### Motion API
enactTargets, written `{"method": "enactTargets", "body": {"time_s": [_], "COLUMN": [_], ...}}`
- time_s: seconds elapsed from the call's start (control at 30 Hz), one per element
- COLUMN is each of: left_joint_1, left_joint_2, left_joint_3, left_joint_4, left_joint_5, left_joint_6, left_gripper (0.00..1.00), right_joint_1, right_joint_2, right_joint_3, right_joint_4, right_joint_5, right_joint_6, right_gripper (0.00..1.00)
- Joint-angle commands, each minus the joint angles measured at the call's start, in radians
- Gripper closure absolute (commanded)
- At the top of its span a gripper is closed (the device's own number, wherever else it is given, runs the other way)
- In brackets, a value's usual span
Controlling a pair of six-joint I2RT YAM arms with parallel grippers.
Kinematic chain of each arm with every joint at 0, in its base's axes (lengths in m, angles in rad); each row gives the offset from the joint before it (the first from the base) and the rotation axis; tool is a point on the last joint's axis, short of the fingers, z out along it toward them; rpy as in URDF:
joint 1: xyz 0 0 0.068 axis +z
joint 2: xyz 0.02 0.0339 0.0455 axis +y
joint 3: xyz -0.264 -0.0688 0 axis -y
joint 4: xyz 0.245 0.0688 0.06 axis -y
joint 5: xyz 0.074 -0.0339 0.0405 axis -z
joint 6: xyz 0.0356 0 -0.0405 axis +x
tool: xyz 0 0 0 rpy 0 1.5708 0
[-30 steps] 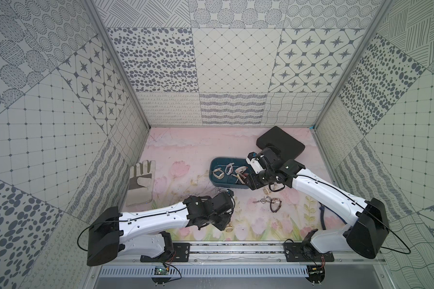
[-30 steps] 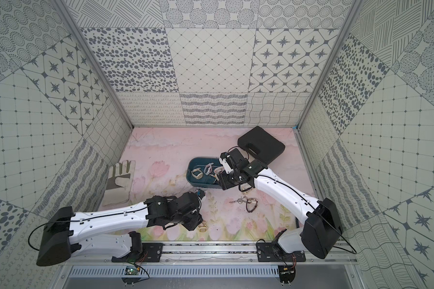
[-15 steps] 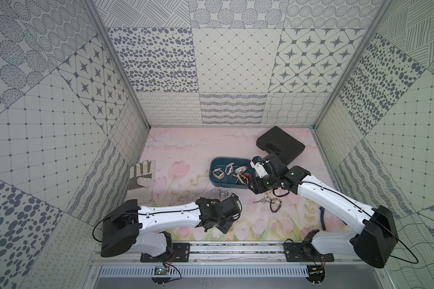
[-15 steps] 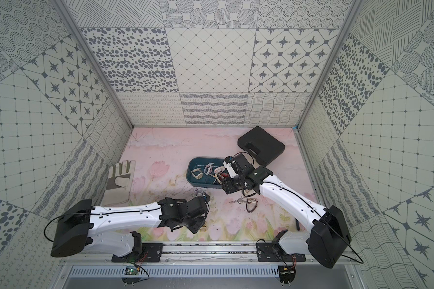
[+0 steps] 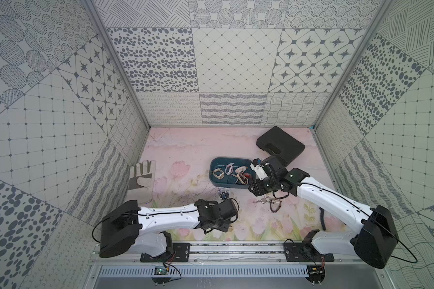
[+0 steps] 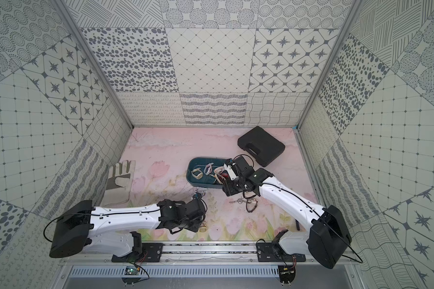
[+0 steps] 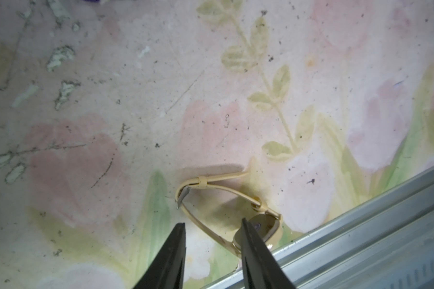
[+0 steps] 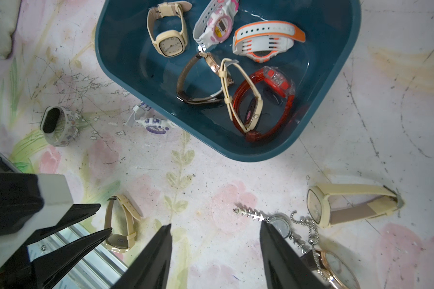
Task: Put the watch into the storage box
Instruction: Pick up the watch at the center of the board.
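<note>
In both top views you look from high up, steeply down on the whole scene, nearly alike. Your left wrist view hugs the surface (image 7: 211,87) beside the rail (image 7: 361,237). Your right wrist view sits higher and shares that watch (image 8: 119,242).

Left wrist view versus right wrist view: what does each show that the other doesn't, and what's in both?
Left wrist only: the band of the slim cream-strapped wristwatch running between the open jaws of the left gripper, one tip over its case. Right wrist only: the dark teal plastic storage box holding six watches, a silver pocket watch on a chain, and the right gripper, open and empty. Both: that wristwatch, the left gripper, the pink floral mat, the metal rail.
</note>
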Motion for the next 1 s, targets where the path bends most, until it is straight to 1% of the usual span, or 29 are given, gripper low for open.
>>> {"method": "enactTargets", "body": {"time_s": [0.0,0.27,0.43,0.5,0.53,0.77,0.87,0.9,0.97], "left_joint_1": [0.014,0.035,0.047,0.057,0.061,0.088,0.091,0.092,0.093], "left_joint_2": [0.024,0.018,0.06,0.066,0.066,0.07,0.075,0.077,0.078], "left_joint_3": [-0.007,-0.039,-0.043,-0.048,-0.055,-0.071,-0.062,-0.058,-0.052], "left_joint_4": [0.014,0.03,0.061,0.067,0.098,0.127,0.126,0.125,0.116], "left_joint_5": [-0.018,0.002,0.026,0.036,0.039,0.056,0.059,0.061,0.06], "left_joint_6": [-0.086,-0.081,-0.062,-0.057,-0.056,-0.034,-0.019,-0.014,-0.003], "left_gripper": [0.61,0.68,0.7,0.75,0.78,0.88,0.95,0.99,1.0], "right_joint_1": [-0.005,-0.005,-0.005,-0.005,-0.005,-0.006,-0.005,-0.005,-0.005], "right_joint_2": [-0.029,-0.031,-0.018,-0.017,-0.014,-0.024,-0.021,-0.02,-0.019], "right_joint_3": [-0.015,-0.035,-0.03,-0.03,-0.03,-0.035,-0.039,-0.04,-0.041], "right_joint_4": [0.043,0.053,0.057,0.062,0.061,0.065,0.073,0.076,0.08], "right_joint_5": [-0.006,-0.001,0.003,0.001,-0.001,-0.006,-0.008,-0.01,-0.015], "right_joint_6": [0.002,0.004,0.003,0.003,0.003,0.002,0.004,0.004,0.004], "right_gripper": [0.39,0.39,0.39,0.39,0.39,0.39,0.4,0.4,0.4]}}
